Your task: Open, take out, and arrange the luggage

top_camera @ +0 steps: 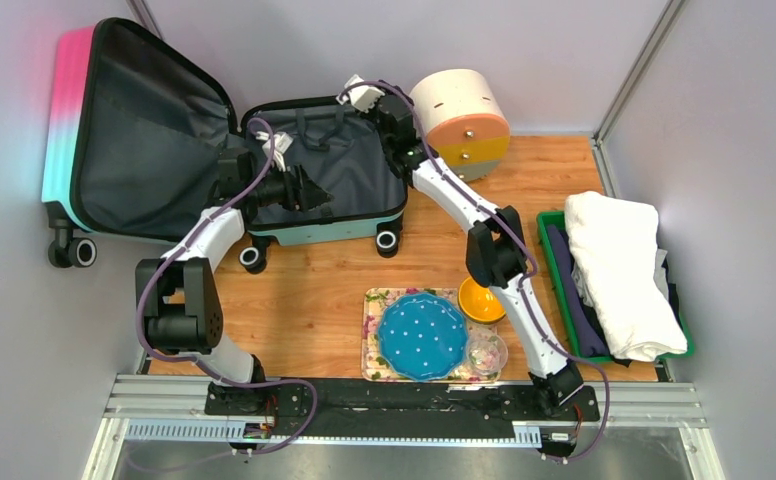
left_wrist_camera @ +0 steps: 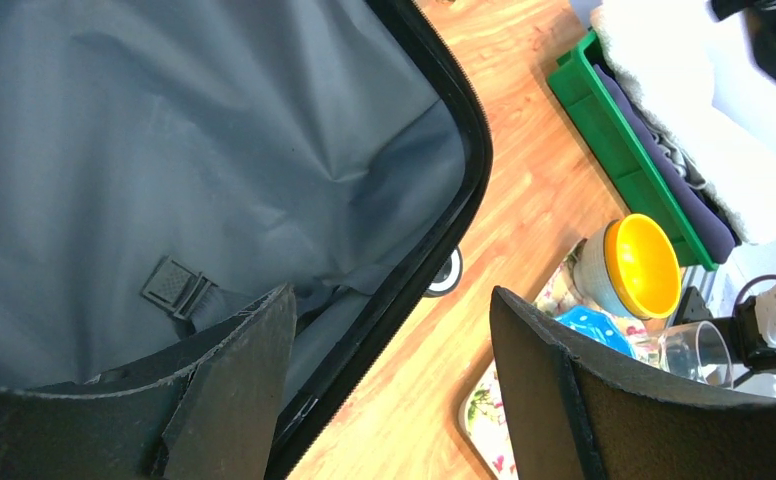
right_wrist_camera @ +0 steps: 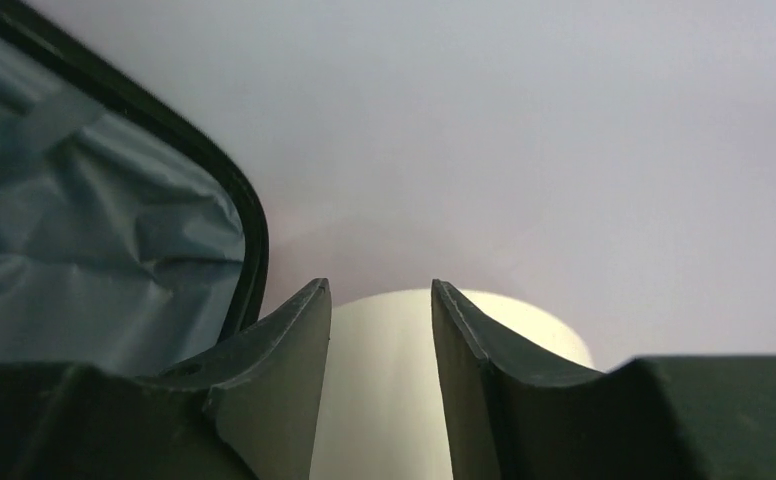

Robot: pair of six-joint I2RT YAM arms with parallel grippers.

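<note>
The luggage [top_camera: 154,130] lies open at the back left. Its pink-to-turquoise lid stands up and its base [top_camera: 349,165] lies flat, showing grey lining with nothing but straps. My left gripper [top_camera: 314,190] hovers over the base's near rim, open and holding nothing. In the left wrist view its fingers [left_wrist_camera: 392,292] straddle the black zipper edge, over lining [left_wrist_camera: 214,150] and a strap buckle [left_wrist_camera: 176,287]. My right gripper [top_camera: 384,105] is at the base's back right corner, open and holding nothing. The right wrist view has this gripper [right_wrist_camera: 379,283] beside the luggage rim [right_wrist_camera: 249,215], pointing at the wall.
A round cream drawer cabinet [top_camera: 461,120] lies just right of my right gripper and shows behind its fingers [right_wrist_camera: 534,330]. A green tray [top_camera: 554,270] of folded clothes and a white towel is at the right. Near the front, a floral tray [top_camera: 374,335] holds a blue plate [top_camera: 422,335], a yellow bowl [top_camera: 480,300] and a glass [top_camera: 486,352].
</note>
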